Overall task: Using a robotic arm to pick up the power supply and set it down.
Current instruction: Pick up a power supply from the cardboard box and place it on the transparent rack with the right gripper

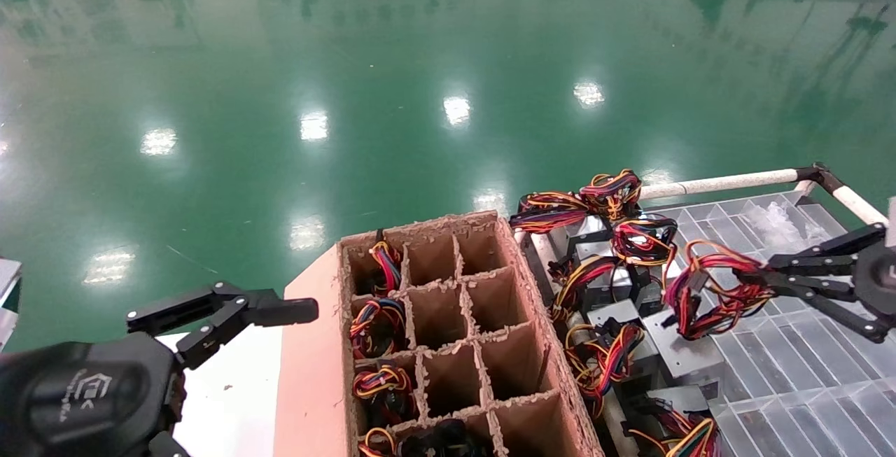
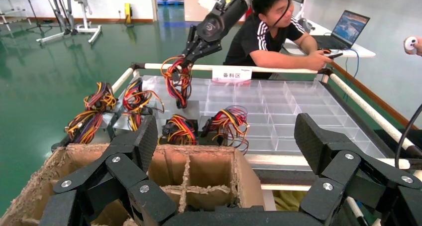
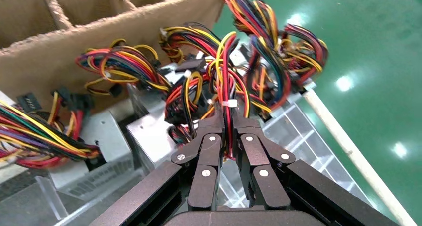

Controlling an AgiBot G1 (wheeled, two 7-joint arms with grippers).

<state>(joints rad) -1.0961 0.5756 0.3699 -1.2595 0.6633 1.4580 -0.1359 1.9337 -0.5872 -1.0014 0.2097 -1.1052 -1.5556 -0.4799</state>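
The right gripper [image 1: 759,278] is closed on the wire bundle [image 1: 707,296] of a power supply [image 1: 682,348] that sits on the clear tray [image 1: 805,373] beside the cardboard box [image 1: 448,331], while the left gripper [image 1: 294,310] hangs wide open near the box's left side.

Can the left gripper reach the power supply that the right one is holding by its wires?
Probably not. The left gripper hangs open beside the cardboard divider box, which stands between it and the power supply, whose wires the right gripper pinches.
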